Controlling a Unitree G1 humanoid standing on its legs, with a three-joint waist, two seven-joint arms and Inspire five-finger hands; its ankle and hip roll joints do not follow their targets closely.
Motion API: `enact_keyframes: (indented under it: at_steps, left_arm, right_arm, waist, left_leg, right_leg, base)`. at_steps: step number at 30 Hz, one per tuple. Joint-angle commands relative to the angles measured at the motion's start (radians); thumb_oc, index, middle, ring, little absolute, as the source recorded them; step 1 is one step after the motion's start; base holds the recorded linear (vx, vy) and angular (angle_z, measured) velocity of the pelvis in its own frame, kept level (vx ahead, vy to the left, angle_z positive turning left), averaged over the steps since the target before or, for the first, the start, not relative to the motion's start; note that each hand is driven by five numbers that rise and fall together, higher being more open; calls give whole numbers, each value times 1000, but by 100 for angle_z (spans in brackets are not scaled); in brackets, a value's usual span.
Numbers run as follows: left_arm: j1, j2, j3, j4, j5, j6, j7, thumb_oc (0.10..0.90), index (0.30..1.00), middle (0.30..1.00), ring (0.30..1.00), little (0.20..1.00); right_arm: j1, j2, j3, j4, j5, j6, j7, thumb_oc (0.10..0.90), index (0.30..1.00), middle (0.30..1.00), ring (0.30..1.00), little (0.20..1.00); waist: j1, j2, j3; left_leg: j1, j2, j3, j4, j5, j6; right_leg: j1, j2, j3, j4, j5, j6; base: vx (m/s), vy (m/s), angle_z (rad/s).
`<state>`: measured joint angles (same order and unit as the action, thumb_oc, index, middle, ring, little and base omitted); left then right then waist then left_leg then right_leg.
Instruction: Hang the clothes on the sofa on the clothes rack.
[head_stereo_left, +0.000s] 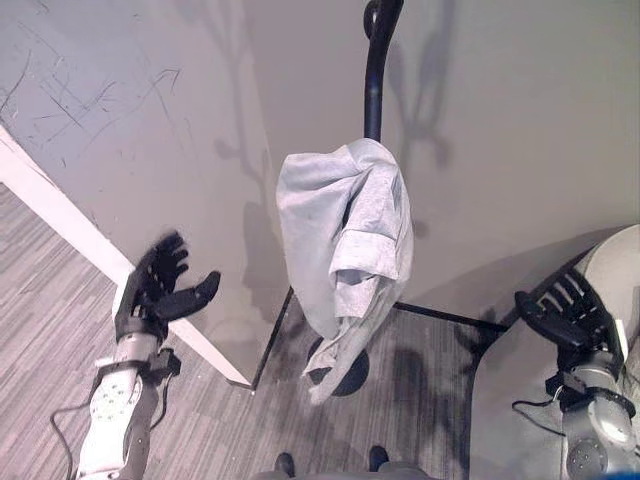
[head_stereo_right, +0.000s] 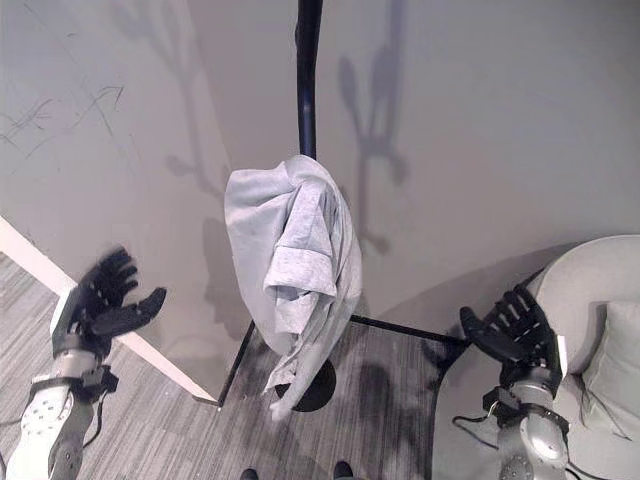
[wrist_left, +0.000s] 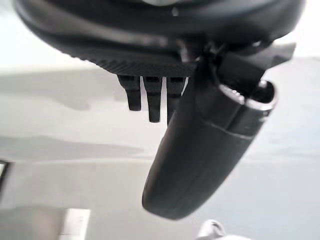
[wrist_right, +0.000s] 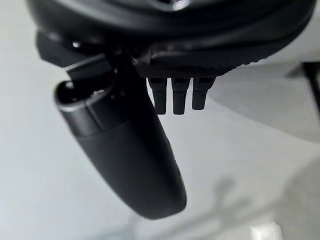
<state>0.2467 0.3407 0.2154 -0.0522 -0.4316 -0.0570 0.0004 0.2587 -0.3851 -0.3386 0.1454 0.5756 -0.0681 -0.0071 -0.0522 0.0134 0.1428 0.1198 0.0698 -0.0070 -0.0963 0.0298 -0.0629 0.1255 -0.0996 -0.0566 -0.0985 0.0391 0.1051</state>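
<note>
While I look down through the head cameras, the shirt (head_stereo_left: 345, 260) hangs draped over the rack (head_stereo_left: 375, 70), a black pole standing in the corner of two grey walls. It is a pale grey garment, bunched at the top where it sits on the pole, with folds falling down the pole's front and one loose end trailing just above the rack's round base (head_stereo_right: 310, 388). The base rests on grey striped floor (head_stereo_left: 40, 290), and a black strip runs along the foot of each wall.

My left robot hand (head_stereo_left: 155, 285) is raised to the left of the shirt, well apart from it, with fingers spread and straight and the thumb sticking out toward the rack. It holds nothing. In the left wrist view the thumb and straight fingertips stand against bare wall.

My right robot hand (head_stereo_right: 515, 330) is raised on the right, also well clear of the shirt, its fingers fanned out and empty. The right wrist view shows the same: thumb extended, fingers straight, only wall beyond them.

Behind the right hand I see the sofa (head_stereo_right: 590, 290), a light rounded armrest, with a pale cushion (head_stereo_right: 612, 365) on its seat.
</note>
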Motion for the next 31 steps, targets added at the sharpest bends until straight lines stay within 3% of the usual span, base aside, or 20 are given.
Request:
enact_keyframes:
  at_steps: [1,6,12,18,23,31]
  left_arm:
    - [-9,77,131,33,4,-45,41,800,900,900,900,900]
    - [-3,53,80,123,64,-47,48,800,900,900,900,900]
    - [-42,49,-14,319,164,-44,82,800,900,900,900,900]
    - [-104,4,-92,538,110,-48,100,800,900,900,900,900]
    - [-121,-16,-123,587,86,-52,109,800,900,900,900,900]
    - [-149,-15,-145,570,95,-63,124,800,900,900,900,900]
  right_arm:
    - [-46,-11,-19,7,-18,-35,58,800,900,900,900,900]
    - [-41,44,71,124,-62,-3,67,800,900,900,900,900]
    - [-75,79,169,338,-174,6,3,800,900,900,900,900]
    - [-143,73,280,455,-295,17,-29,800,900,900,900,900]
    - [-175,57,348,456,-365,20,-30,800,900,900,900,900]
    - [-227,49,402,449,-372,15,-25,800,900,900,900,900]
  waist:
    - [57,-64,-38]
    - [61,-61,-32]
    - [63,-54,-29]
    - [74,-51,-27]
    - [90,-55,-26]
    - [111,-61,-29]
  left_leg:
    - [68,-6,8,9,-178,22]
    - [70,-6,10,9,-176,21]
    - [72,-9,5,9,-172,21]
    - [71,-10,-2,9,-164,19]
    - [68,-9,-14,9,-159,19]
    - [63,-9,-29,9,-156,19]
  right_leg:
    - [2,-59,-103,11,-47,28]
    - [4,-63,-110,11,-48,27]
    - [11,-69,-120,11,-46,29]
    - [16,-72,-133,11,-45,30]
    - [23,-75,-145,11,-47,30]
    - [33,-79,-166,11,-51,29]
  base:
    - [-10,14,9]
    - [-7,7,3]
    - [-6,18,5]
    - [-2,11,6]
    - [5,6,4]
    - [5,-1,10]
